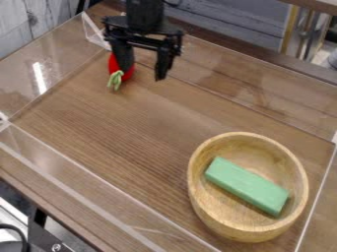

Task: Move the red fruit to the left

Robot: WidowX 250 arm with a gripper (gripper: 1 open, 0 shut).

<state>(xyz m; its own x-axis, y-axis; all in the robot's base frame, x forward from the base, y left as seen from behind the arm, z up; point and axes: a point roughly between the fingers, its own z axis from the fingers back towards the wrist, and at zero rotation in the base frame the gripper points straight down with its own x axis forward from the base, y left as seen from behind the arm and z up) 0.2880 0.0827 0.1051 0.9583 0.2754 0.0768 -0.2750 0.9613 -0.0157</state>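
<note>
red fruit (117, 73) lying on the wood-grain table (118, 138), far left, stem end toward the camera. gripper (142, 67) over it, jaws spread wide, holding nothing, pointing straight down. probably already where it belongs. clear low walls around the tabletop; wooden bowl (250, 186) with green block (246, 186) well apart.

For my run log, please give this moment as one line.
gripper: open, holding nothing | small glossy red fruit: on table, beside gripper, far left | green rectangular block: inside round wooden bowl

Wooden table (132, 148): red fruit (116, 69), bowl (211, 211)
</note>
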